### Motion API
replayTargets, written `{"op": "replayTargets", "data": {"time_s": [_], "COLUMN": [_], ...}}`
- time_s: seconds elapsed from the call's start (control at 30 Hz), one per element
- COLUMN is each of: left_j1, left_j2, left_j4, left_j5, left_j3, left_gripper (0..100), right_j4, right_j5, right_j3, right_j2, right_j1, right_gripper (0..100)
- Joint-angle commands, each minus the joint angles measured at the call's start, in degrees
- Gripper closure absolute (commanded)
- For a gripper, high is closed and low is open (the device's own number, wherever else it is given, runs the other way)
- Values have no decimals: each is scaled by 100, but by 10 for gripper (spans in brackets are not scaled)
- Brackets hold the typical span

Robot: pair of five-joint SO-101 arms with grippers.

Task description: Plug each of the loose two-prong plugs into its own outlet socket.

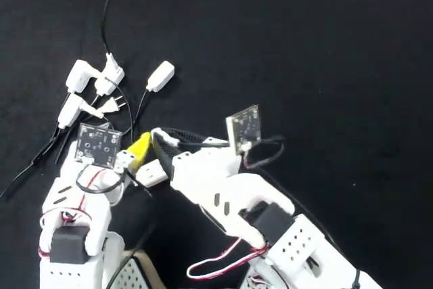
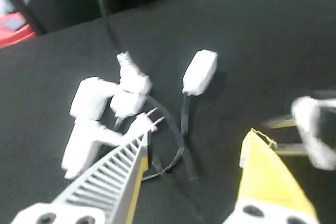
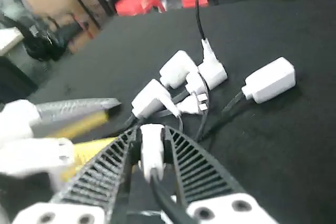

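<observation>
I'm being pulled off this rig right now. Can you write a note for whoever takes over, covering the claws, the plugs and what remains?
Left claw: open, empty, aimed at the cord cluster.
Right claw: shut on a white plug, close beside the left claw, not at any socket.
One loose plug lies at the cluster's edge, prongs bare; a lone white cord end lies apart from it.
Done: no seated plug can be confirmed; the cluster is too tangled to tell.
Left: seat the held plug, then the bare one.
</observation>
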Motion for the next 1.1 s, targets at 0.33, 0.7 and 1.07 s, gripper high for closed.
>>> {"op": "replayTargets", "data": {"time_s": [0.33,0.7,1.07], "left_j1": [-2396,-2404,-2396], "left_j2": [-35,-18,-9], "left_j4": [844,466,475], "left_j5": [-2268,-1987,-1978], "left_j3": [1446,1745,1745], "left_gripper": [726,726,726], "right_j4": [1319,721,527], "right_j5": [958,1011,1037], "right_j3": [-1253,-1437,-2290], "right_j2": [2044,3424,4989], "right_j1": [-79,-176,-185], "right_gripper": [986,986,986]}}
